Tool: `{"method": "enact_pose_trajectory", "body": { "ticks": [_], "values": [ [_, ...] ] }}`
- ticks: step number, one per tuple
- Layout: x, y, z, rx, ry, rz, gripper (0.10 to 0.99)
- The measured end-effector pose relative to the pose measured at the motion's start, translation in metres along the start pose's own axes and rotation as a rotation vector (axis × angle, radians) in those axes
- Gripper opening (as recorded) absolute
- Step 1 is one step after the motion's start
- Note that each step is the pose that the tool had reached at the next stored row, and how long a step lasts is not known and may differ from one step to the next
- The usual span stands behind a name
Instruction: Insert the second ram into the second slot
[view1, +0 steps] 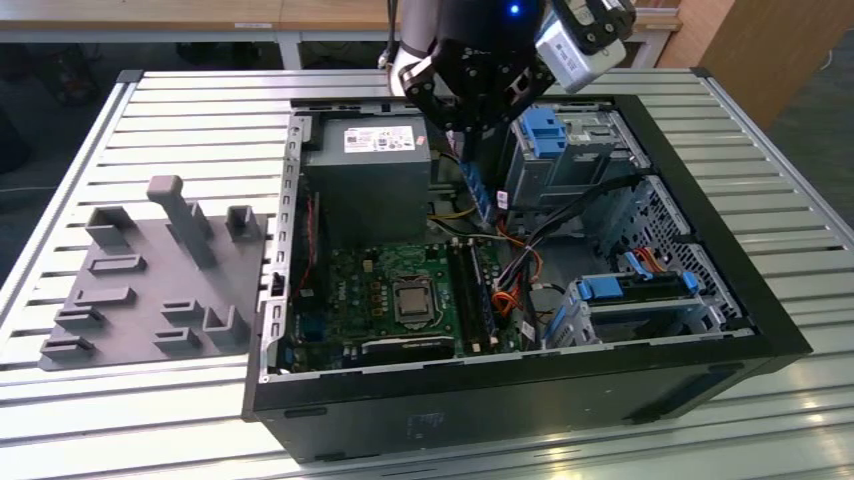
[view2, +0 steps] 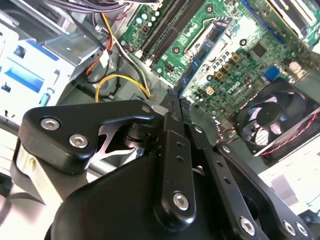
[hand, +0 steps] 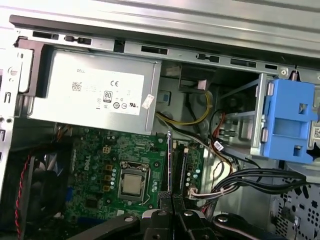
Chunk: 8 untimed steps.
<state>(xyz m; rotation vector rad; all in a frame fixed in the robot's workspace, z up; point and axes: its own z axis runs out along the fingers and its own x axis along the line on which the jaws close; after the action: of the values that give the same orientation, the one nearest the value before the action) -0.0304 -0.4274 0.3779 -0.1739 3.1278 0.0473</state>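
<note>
My gripper (view1: 467, 145) hangs inside the open computer case (view1: 694, 170), over the area between the power supply and the drive cage. It is shut on the second ram (view1: 477, 195), a thin blue stick hanging below the fingers. In the second wrist view the gripper (view2: 175, 107) pinches the ram (view2: 202, 52), which runs edge-on towards the motherboard. In the first wrist view the gripper (hand: 171, 200) holds the ram (hand: 169, 160) as a dark thin edge just beside the long black memory slots (hand: 180, 162). The slots (view1: 470, 285) lie below the stick, apart from it.
A grey power supply (view1: 367, 170) stands close beside the gripper. Blue drive-bay clips (view1: 547, 130) and a metal drive cage are on the other side. Loose cables (hand: 200, 112) run near the slots. The processor socket (view1: 410, 297) and a case fan (view2: 277, 117) are nearby. A grey fixture (view1: 154, 270) sits on the table.
</note>
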Motion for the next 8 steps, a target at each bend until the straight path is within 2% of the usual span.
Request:
{"method": "enact_pose_trajectory", "body": {
  "ticks": [8],
  "values": [
    [0.0,0.0,0.0006,0.002,-0.0029,0.103,0.122]
  ]
}}
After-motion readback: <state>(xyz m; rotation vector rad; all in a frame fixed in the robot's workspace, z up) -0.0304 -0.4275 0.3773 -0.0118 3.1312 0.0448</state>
